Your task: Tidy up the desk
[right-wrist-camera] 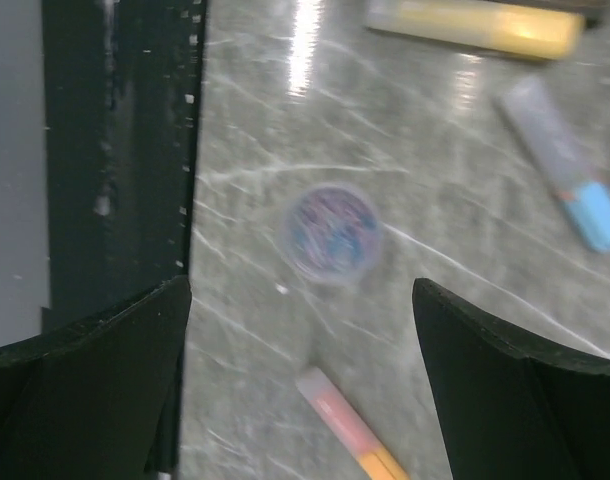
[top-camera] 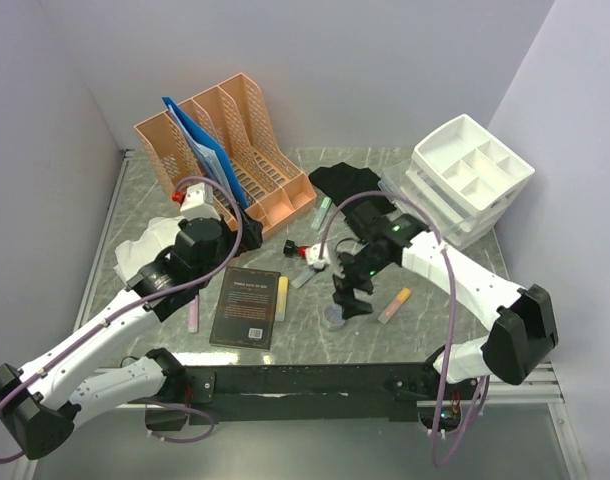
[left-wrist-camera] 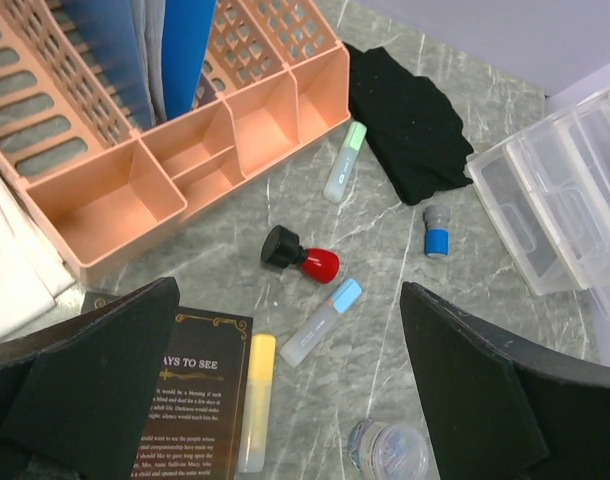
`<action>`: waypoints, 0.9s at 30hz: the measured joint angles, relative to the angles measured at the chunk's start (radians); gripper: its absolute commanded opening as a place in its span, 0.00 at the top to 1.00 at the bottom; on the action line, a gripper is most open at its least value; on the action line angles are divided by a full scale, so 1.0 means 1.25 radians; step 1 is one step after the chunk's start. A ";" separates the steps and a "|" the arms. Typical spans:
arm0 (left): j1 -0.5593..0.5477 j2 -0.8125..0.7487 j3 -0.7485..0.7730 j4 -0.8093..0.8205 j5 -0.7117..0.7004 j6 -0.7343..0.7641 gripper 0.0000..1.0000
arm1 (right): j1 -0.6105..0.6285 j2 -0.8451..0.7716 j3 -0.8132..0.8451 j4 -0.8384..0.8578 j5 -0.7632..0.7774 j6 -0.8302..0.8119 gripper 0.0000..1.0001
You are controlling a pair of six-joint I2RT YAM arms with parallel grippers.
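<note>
The desk (top-camera: 425,320) is a grey-green marbled top with a black rail (top-camera: 315,380) along its near edge. My right gripper (top-camera: 351,296) is open and empty, hovering just above a small round clear tub (top-camera: 334,318). In the right wrist view the tub (right-wrist-camera: 330,232) lies ahead of the open gripper (right-wrist-camera: 300,390), and a pink-orange highlighter (right-wrist-camera: 350,435) lies between the fingers. My left gripper (top-camera: 207,238) is open and empty, held high over the desk's left part. In its wrist view the gripper (left-wrist-camera: 295,400) frames a yellow highlighter (left-wrist-camera: 257,400) and a blue-capped highlighter (left-wrist-camera: 320,322).
An orange file rack (top-camera: 225,150) with blue folders stands back left. A white drawer organiser (top-camera: 470,175) stands back right, with a black cloth (top-camera: 350,185) between them. A black book (top-camera: 247,306), a red stamp (top-camera: 295,248), a green highlighter (top-camera: 322,212) and a pink highlighter (top-camera: 193,315) lie loose.
</note>
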 measured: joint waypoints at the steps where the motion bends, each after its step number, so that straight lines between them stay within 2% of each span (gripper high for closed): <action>1: 0.000 -0.002 -0.004 0.000 0.000 -0.004 0.00 | 0.024 0.004 -0.019 0.019 0.009 0.027 0.00; 6: 0.000 -0.006 -0.052 0.007 0.014 -0.052 0.01 | 0.111 0.020 -0.074 0.112 0.071 0.185 0.00; 12: 0.002 -0.009 -0.118 0.025 0.064 -0.115 0.01 | 0.130 0.043 -0.092 0.228 0.144 0.341 0.00; 27: 0.009 -0.018 -0.150 0.060 0.106 -0.177 0.00 | 0.221 0.121 -0.168 0.310 0.349 0.460 0.00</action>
